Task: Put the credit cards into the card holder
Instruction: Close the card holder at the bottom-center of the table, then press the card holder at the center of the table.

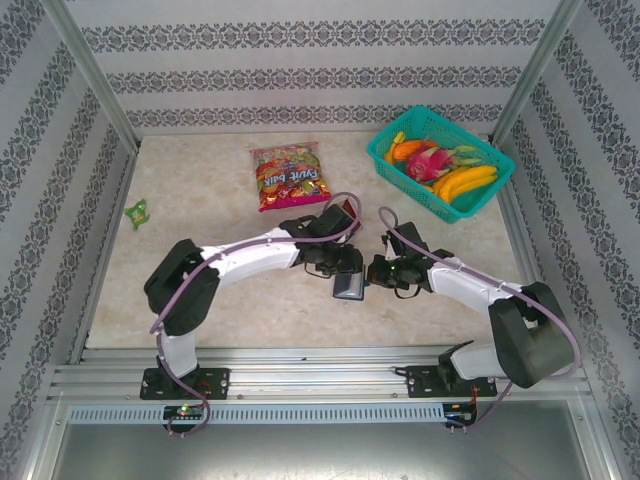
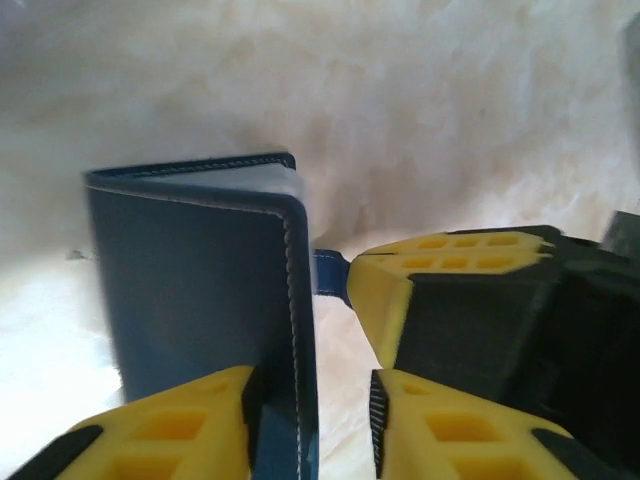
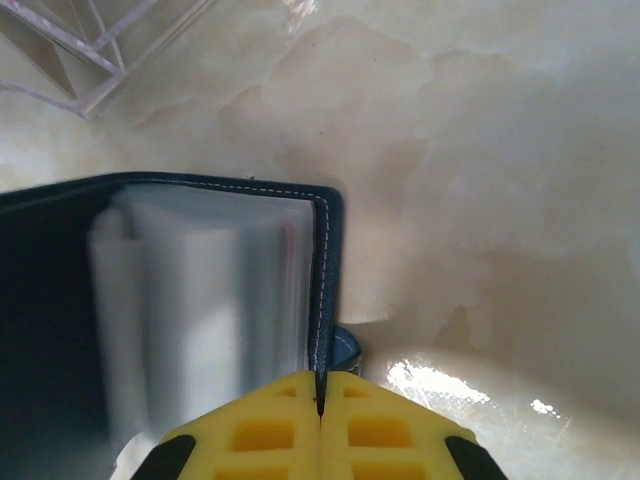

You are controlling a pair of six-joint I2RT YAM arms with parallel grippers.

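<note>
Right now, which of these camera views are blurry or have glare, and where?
Right wrist view: the card holder has inner sleeves smeared with blur, its stitched edge crisper; glare spots on the table at lower right. Left wrist view: holder cover fairly sharp, table behind washed out and soft. Top view: evenly lit, sharp, faint shadows under the arms.

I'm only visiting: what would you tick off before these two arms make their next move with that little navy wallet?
1. Right gripper shut on the small side strap of the dark navy leather-like bifold card holder: ok.
2. Left gripper clamping a cover: not ok, a gap shows beside one finger.
3. Card holder parted open: ok.
4. Credit cards seated in its slots: cannot tell, the inside is blurred.
5. Grippers apart from each other: ok.
</note>
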